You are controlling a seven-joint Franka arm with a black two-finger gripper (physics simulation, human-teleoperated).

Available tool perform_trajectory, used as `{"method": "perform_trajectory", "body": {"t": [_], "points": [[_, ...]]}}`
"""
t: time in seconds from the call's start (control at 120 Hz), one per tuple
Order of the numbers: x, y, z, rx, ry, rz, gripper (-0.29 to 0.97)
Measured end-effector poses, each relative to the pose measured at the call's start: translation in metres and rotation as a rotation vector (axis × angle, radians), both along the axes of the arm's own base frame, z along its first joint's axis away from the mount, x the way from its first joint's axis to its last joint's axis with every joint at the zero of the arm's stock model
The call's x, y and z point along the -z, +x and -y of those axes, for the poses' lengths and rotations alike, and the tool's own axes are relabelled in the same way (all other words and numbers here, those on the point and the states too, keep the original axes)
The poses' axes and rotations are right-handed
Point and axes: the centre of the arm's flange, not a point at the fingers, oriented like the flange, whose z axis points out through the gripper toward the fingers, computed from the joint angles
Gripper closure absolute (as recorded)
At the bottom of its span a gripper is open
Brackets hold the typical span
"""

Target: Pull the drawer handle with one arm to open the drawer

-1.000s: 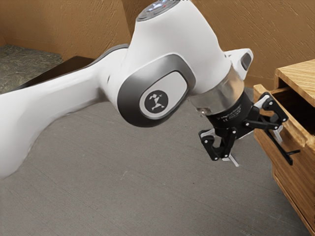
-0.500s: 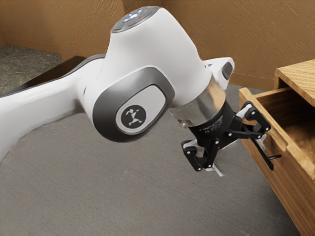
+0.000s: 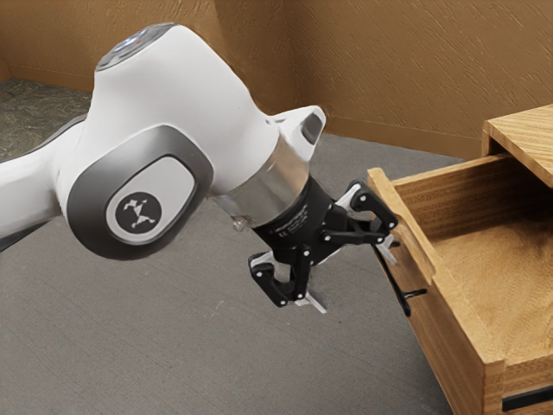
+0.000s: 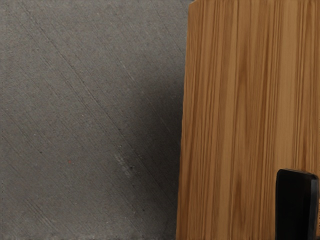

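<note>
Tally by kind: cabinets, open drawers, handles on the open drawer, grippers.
wooden cabinet: 1
open drawer: 1
black drawer handle: 1
black two-finger gripper: 1
Total: 4

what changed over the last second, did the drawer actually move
Yes. The drawer slid out of the cabinet toward the exterior view's left, from barely open to far enough that its bare inside shows. The arm drew back the same way, and the gripper went with the handle, one of its fingers at the bar. Nothing was gripped or released. The fingers stayed spread wide, and the cabinet stayed put.
</note>
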Motion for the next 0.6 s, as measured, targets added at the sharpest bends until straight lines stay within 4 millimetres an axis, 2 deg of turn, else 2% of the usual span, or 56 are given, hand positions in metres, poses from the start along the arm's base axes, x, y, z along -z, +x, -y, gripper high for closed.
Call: {"method": "perform_trajectory", "body": {"t": [0.15,0.25,0.325,0.408,0.467,0.542,0.6], "points": [[-0.001,-0.022,-0.023,-0.009,-0.023,-0.003,0.00],[-0.008,-0.044,-0.044,-0.023,-0.042,0.012,0.00],[-0.029,-0.068,-0.056,-0.023,-0.066,0.055,0.01],[-0.055,-0.099,-0.041,0.023,-0.065,0.113,0.01],[-0.070,-0.109,-0.041,0.030,-0.057,0.126,0.01],[-0.105,-0.112,-0.073,-0.010,-0.027,0.111,0.01],[-0.117,-0.108,-0.098,-0.049,0.034,0.055,0.00]]}}
